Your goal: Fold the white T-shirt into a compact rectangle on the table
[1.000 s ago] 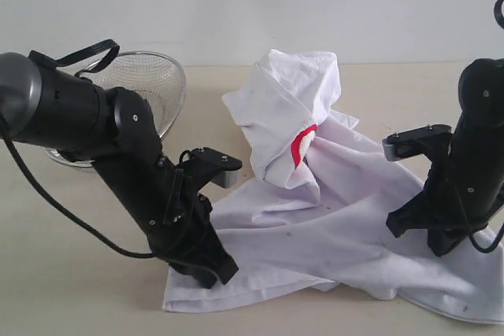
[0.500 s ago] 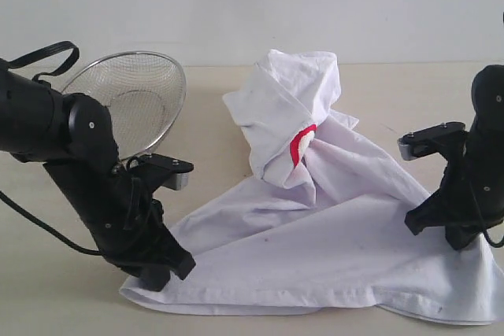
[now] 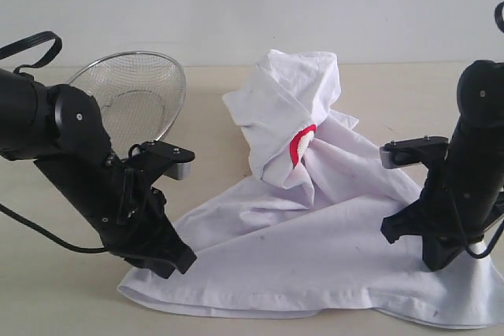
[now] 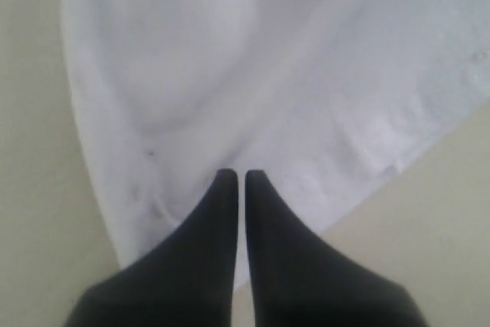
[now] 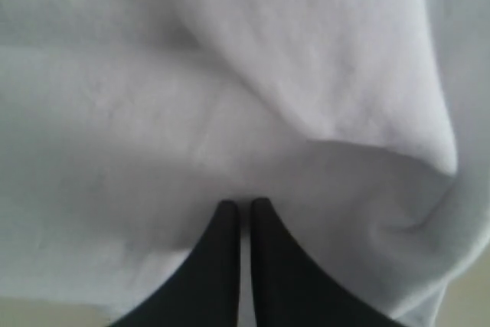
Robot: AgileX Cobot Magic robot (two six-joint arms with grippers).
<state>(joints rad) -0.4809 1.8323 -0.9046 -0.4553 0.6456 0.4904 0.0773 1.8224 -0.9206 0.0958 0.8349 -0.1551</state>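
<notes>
**Q:** Worktop [image 3: 47,289], beige. What's on it?
**A:** One shirt [image 3: 315,241], lower half laid out, top heaped in a peak. Basket [image 3: 142,92] behind.
**Q:** Changes?
**A:** Hem [image 3: 260,304], rumpled a second ago, now drawn wide and flat. Left gripper [image 3: 175,261] and right gripper [image 3: 431,261] are both clenched on shirt cloth. The right has drifted inward.
**Q:** Status?
**A:** Probably still spreading; folding not begun.

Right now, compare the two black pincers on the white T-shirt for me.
Left black pincer grips the white cotton T-shirt's corner, beige wood-grain table showing either side; right black pincer grips further in, cloth nearly filling its view. Left leans low, right stands steeper. Both are shut on cloth.
</notes>
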